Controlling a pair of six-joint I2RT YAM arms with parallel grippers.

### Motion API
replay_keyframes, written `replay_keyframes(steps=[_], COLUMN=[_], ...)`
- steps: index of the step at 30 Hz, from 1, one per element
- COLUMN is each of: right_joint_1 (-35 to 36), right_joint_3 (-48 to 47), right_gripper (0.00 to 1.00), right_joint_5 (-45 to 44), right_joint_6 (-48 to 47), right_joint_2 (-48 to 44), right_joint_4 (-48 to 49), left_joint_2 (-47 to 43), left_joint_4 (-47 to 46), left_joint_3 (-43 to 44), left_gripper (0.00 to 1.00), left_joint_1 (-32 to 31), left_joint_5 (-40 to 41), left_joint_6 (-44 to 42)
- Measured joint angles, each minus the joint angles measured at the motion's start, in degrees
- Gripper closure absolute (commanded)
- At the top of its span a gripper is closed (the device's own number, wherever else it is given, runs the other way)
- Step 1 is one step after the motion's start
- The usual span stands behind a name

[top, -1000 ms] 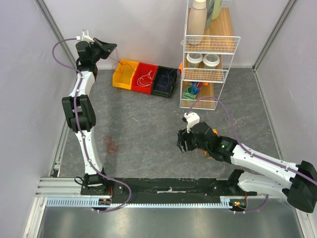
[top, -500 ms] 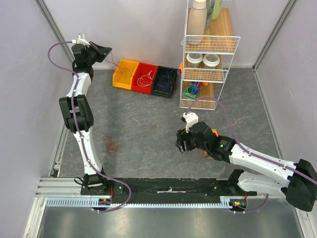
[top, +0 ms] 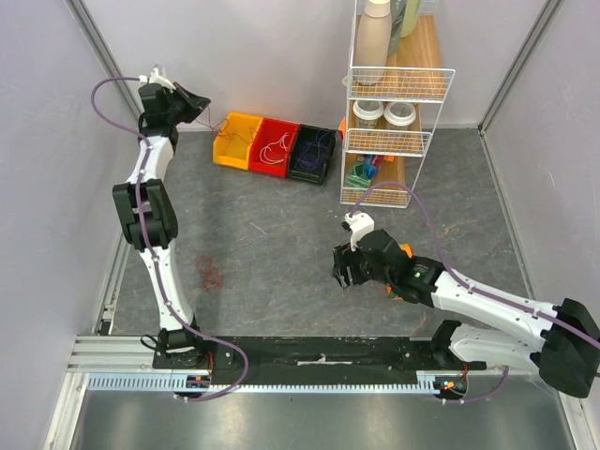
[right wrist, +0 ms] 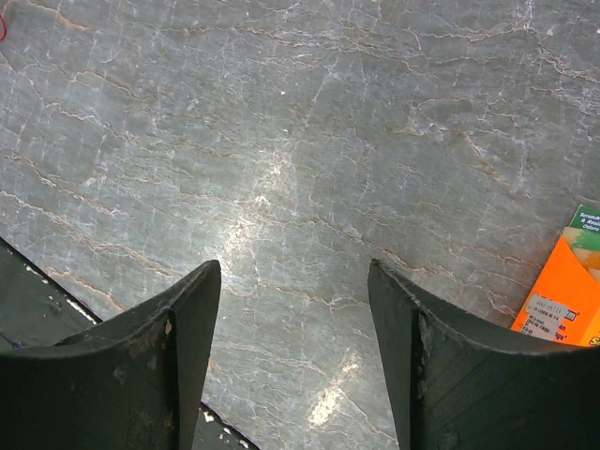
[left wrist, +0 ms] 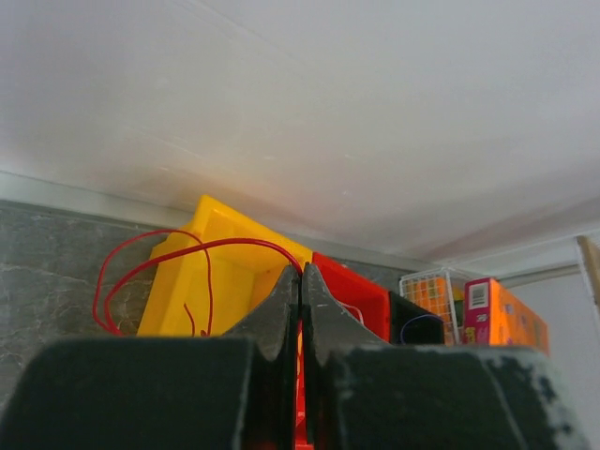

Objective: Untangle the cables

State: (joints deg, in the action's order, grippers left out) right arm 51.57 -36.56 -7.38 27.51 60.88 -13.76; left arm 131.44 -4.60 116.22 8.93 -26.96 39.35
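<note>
The left gripper point(left wrist: 301, 274), raised at the far left, is pinched fully together on the red cable point(left wrist: 234, 243). The wire arcs from its tips down into the yellow bin point(left wrist: 220, 230). Just right of that bin, a white cable point(top: 275, 150) lies in the red bin point(top: 279, 126) and a blue cable point(top: 317, 145) in the dark bin point(top: 302, 172). The right gripper point(right wrist: 292, 272) hovers spread wide and empty over the table point(right wrist: 309, 141).

The step in hand looks like lowering the red cable into the yellow bin. The next move calls for letting go of the cable.

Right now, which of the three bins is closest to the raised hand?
The yellow bin, at the row's left end; the red bin and black bin sit farther right.
</note>
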Motion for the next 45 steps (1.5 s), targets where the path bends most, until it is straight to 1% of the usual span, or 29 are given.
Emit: replay_keyframes(steps=[6, 11, 13, 16, 18, 20, 21, 23, 25, 28, 30, 31, 32, 33, 34, 38, 40, 42, 44, 45], right_joint_1=[0.0, 0.0, 0.0, 0.0, 0.0, 0.0, 0.0, 0.0, 0.0, 0.0, 0.0, 0.0, 0.0, 0.0, 0.0, 0.0, 0.0, 0.0, 0.0, 0.0], right_joint_3=[0.0, 0.0, 0.0, 0.0, 0.0, 0.1, 0.1, 0.2, 0.2, 0.2, 0.2, 0.3, 0.4, 0.5, 0.5, 0.5, 0.5, 0.5, 0.5, 0.5], right_gripper=[0.29, 0.28, 0.28, 0.28, 0.28, 0.28, 0.28, 0.28, 0.28, 0.28, 0.28, 0.28, 0.28, 0.29, 0.29, 0.28, 0.28, 0.28, 0.28, 0.28], right_joint_5=[0.2, 0.3, 0.3, 0.2, 0.2, 0.2, 0.2, 0.2, 0.2, 0.3, 0.4, 0.5, 0.5, 0.6, 0.8, 1.6, 1.6, 1.6, 1.6, 1.6], right_joint_6=[0.3, 0.7, 1.0, 1.0, 1.0, 1.0, 1.0, 1.0, 1.0, 1.0, 1.1, 1.1, 1.2, 1.3, 1.5, 1.7, 1.7, 1.6, 1.6, 1.5], right_joint_2=[0.3, -0.1, -0.4, -0.5, -0.9, -1.3, -1.6, -2.0, -2.1, -2.1, -2.3, -2.5, -2.9, -3.3, -3.7, -4.3, -4.6, -4.7, -4.6, -4.5], right_joint_4=[0.2, 0.5, 0.5, 0.5, 0.4, 0.4, 0.4, 0.4, 0.4, 0.4, 0.4, 0.4, 0.4, 0.4, 0.3, 0.2, -0.4, -1.0, -1.8, -2.0], left_joint_2=[0.0, 0.7, 2.4, 7.5, 10.8, 12.5, 12.9, 12.9, 13.0, 13.0, 12.9, 12.8, 12.7, 12.5, 12.3, 9.9, 7.1, 1.7, -5.6, -10.6], left_joint_4=[4.5, 7.7, 9.5, 13.7, 16.5, 18.1, 18.1, 20.3, 22.1, 23.4, 24.5, 24.7, 25.4, 25.8, 26.3, 29.4, 31.2, 32.8, 33.1, 32.9], left_joint_3=[0.0, 0.3, 2.1, 8.0, 11.1, 11.7, 12.2, 13.3, 14.3, 15.1, 15.5, 15.5, 15.5, 15.5, 15.5, 15.5, 14.1, 8.7, 0.2, -6.2], left_gripper=[0.98, 0.98, 0.98, 0.98, 0.98, 0.98, 0.96, 0.89, 0.79, 0.59, 0.51, 0.4, 0.32, 0.27, 0.23, 0.21, 0.2, 0.22, 0.22, 0.22], left_joint_1=[-4.8, -10.1, -12.0, -13.9, -14.2, -13.9, -13.6, -12.9, -12.1, -11.1, -10.6, -10.4, -10.1, -10.0, -9.9, -10.1, -10.2, -10.3, -10.4, -10.4], left_joint_5=[4.4, 7.4, 8.3, 9.2, 10.2, 11.0, 11.2, 12.2, 13.2, 13.8, 14.1, 14.0, 13.7, 13.3, 12.9, 11.0, 10.9, 11.1, 12.2, 13.3], left_joint_6=[-7.1, -9.6, -9.9, -9.9, -9.7, -9.0, -8.9, -8.8, -8.8, -8.6, -8.6, -8.5, -8.5, -8.5, -8.2, -7.7, -7.7, -7.7, -7.5, -7.2])
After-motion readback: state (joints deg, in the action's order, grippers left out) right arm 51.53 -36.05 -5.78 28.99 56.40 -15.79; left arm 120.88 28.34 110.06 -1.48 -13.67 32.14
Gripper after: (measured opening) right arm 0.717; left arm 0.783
